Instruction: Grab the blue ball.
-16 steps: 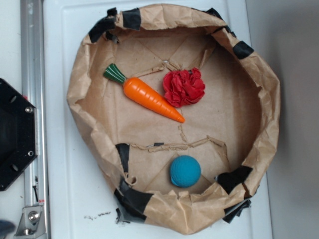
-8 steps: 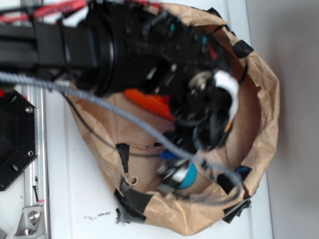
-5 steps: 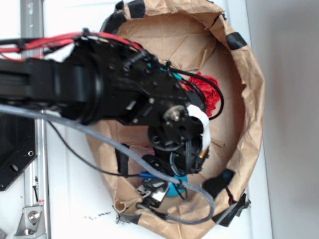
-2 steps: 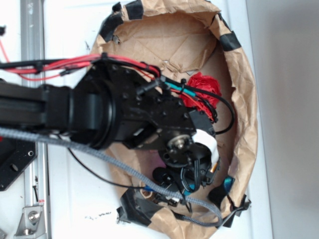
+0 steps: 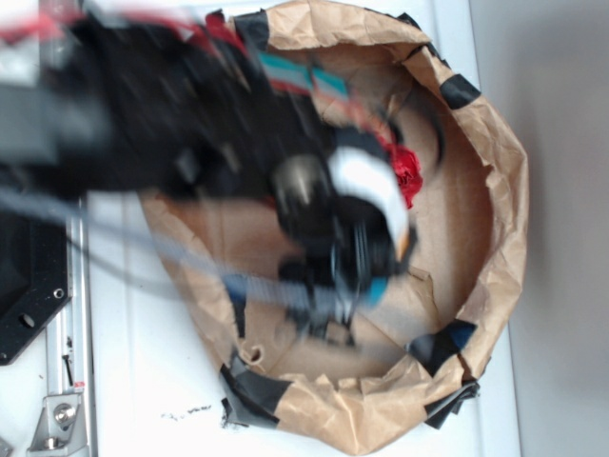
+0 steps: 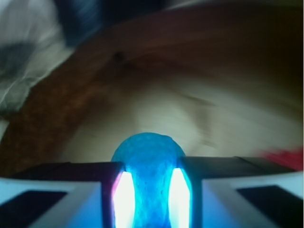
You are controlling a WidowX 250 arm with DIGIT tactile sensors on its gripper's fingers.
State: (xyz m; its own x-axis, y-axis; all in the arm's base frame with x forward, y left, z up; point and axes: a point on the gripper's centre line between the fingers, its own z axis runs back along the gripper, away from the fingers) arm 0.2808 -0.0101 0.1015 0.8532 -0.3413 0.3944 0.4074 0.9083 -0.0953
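Teal-blue and finely dimpled, the blue ball [image 6: 148, 166] fills the middle of the wrist view, pressed between the 2 fingers [image 6: 80, 194] of the gripper [image 6: 148, 199], whose inner faces sit tight against its left and right sides. Its rounded top rises above the finger tops, and bright glare runs down both sides where the pads meet it. So the gripper is closed onto the ball and holds it. Beyond the ball, ahead of the gripper, the wrist view shows mostly blurred brown paper, with a sliver of red at the right edge, level with the fingers. In the exterior view the black arm [image 5: 181, 124] is heavily smeared by motion and covers the upper left of the brown paper bowl [image 5: 504, 209], a crumpled ring patched with black tape. The gripper [image 5: 343, 295] sits over the bowl's middle, and a small patch of teal [image 5: 378, 288] shows at its right side, though the blur keeps me from saying how much of that is the ball. Above and to the right of the gripper, the red flower [image 5: 407, 176] peeks out from behind the arm's white wrist part. Whether the ball touches the paper floor cannot be told from either view.
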